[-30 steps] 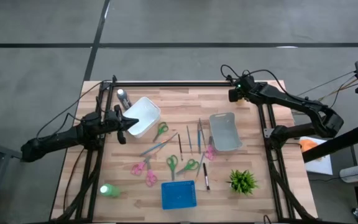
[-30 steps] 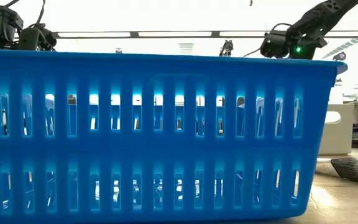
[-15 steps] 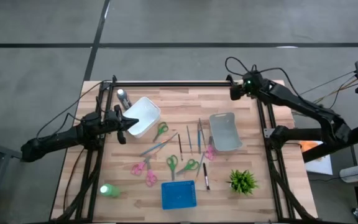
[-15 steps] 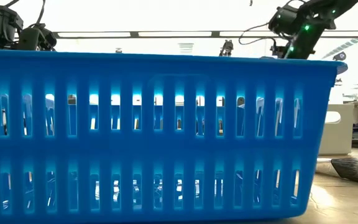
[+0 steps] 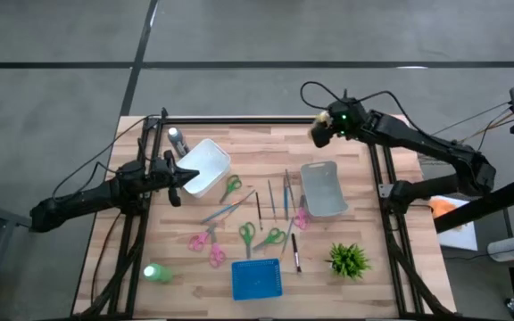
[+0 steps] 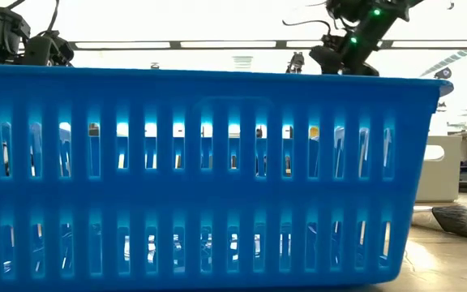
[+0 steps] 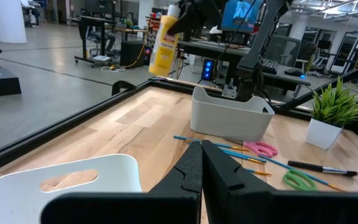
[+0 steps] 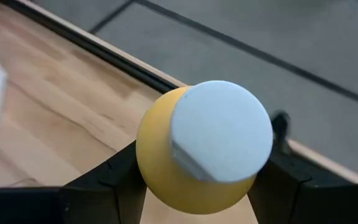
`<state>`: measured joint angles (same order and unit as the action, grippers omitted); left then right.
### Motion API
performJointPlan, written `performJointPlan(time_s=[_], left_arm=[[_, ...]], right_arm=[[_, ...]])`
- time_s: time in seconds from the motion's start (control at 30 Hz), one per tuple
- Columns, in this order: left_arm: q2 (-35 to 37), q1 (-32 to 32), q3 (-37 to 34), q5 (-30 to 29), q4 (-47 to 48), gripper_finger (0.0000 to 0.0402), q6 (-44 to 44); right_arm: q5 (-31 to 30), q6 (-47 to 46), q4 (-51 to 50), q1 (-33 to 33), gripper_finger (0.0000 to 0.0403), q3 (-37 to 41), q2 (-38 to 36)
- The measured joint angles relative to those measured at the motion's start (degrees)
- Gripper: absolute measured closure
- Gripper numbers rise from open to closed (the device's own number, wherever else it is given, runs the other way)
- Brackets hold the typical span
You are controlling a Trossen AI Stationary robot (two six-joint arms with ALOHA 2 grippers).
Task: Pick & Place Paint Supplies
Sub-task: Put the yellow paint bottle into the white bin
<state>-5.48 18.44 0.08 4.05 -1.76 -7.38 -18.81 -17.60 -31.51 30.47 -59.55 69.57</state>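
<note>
While the left gripper [image 7: 199, 163] rests with its fingers pressed together, just beside the white bin [image 5: 205, 167], the right gripper [image 5: 321, 131] hangs in the air beyond the grey bin [image 5: 323, 188], toward the table's far edge, clamped on the yellow-orange bottle [image 7: 163, 44]. From its wrist I see the bottle's white cap [image 8: 221, 129] end-on between the dark fingers [image 8: 104, 186]. Brushes [image 5: 286, 192] lie on the wood between the white bin and the grey bin, among green and pink scissors [image 5: 247, 237]. The green bottle [image 5: 156, 273] stands well off from the grey bin, near the front corner; the dark grey bottle [image 5: 178, 139] stands just behind the white bin.
</note>
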Motion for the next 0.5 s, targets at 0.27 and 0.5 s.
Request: performJointPlan(time_s=[0.27, 0.5], left_arm=[[0.0, 0.0, 0.0, 0.0, 0.0, 0.0401, 0.0], [0.0, 0.0, 0.0, 0.0, 0.0, 0.0401, 0.0]], right_arm=[[1.7, 4.5, 1.1, -5.2, 0.0186, -9.6, 9.1], [9.7, 8.4, 2.9, -6.0, 0.0186, -18.1, 18.5]])
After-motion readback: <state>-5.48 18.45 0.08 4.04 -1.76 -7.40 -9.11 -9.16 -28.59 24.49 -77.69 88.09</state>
